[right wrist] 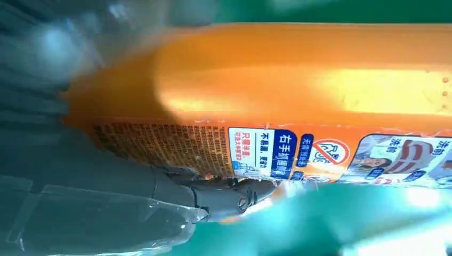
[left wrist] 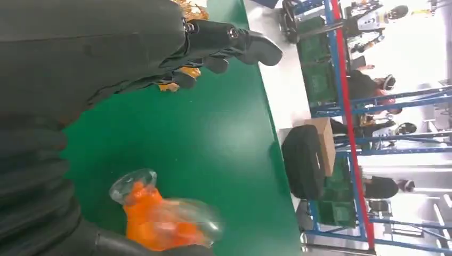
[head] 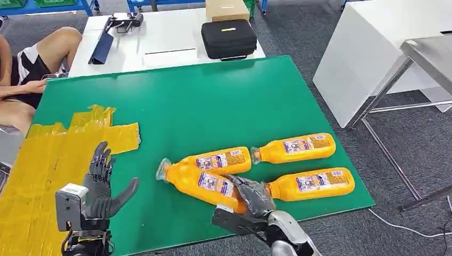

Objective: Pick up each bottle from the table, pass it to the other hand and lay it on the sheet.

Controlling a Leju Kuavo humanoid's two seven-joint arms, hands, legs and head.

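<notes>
Several orange bottles with clear caps lie on the green table (head: 202, 101). My right hand (head: 255, 196) grips the base end of the nearest one (head: 201, 183), whose cap points toward the left hand; in the right wrist view my fingers (right wrist: 224, 194) wrap its labelled side (right wrist: 298, 80). Another bottle (head: 219, 160) lies right behind it. Two more (head: 298, 148) (head: 315, 183) lie to the right. My left hand (head: 104, 186) hovers open, fingers spread, at the edge of the yellow sheet (head: 48, 160). The left wrist view shows its fingers (left wrist: 229, 42) and the held bottle's cap (left wrist: 133, 185).
A person (head: 32, 69) sits at the table's far left corner. Behind the green table is a white table (head: 160, 50) with a black case (head: 229, 38) and a cardboard box (head: 226, 8). A metal-framed table (head: 421, 53) stands to the right.
</notes>
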